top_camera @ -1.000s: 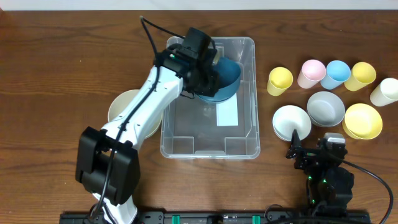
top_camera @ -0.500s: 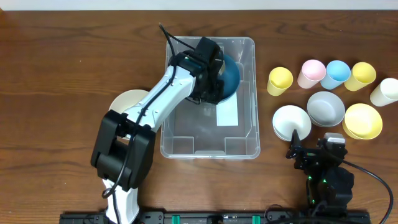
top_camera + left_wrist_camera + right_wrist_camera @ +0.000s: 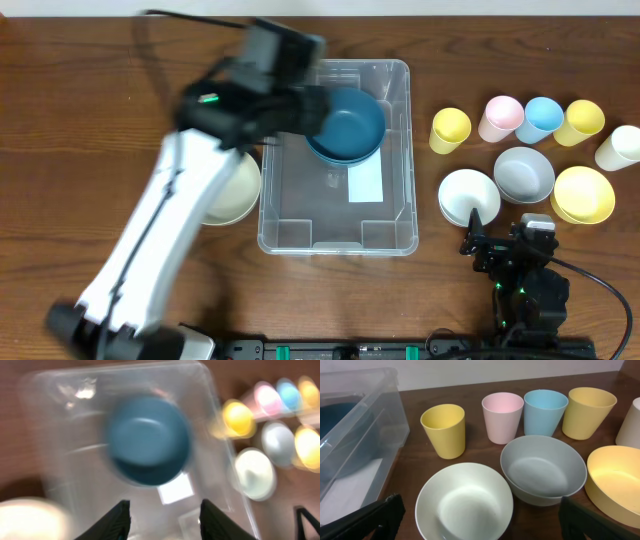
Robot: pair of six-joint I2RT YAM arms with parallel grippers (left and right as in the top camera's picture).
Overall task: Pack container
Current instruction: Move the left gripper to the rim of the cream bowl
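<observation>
The container (image 3: 335, 238) is a clear plastic bin in the middle of the table, with a white label (image 3: 366, 184) on its base. A dark blue bowl (image 3: 346, 125) rests inside it at the far end, also in the left wrist view (image 3: 148, 440). My left gripper (image 3: 300, 105) is blurred by motion above the bin's far left corner. In its own view the left gripper (image 3: 162, 510) is open with nothing between its fingers. My right gripper (image 3: 503, 238) stands open near the front right, and in its own view (image 3: 480, 515) it hangs over a white bowl (image 3: 464, 502).
A cream bowl (image 3: 232, 190) lies left of the bin. To the right stand a yellow cup (image 3: 450, 130), pink cup (image 3: 501, 118), blue cup (image 3: 543, 119), another yellow cup (image 3: 580, 122), white cup (image 3: 620, 148), grey bowl (image 3: 524, 173) and yellow bowl (image 3: 584, 194).
My left gripper has let go of the blue bowl, which now sits level in the bin. The left arm has swung back to the left. The right arm has not moved.
</observation>
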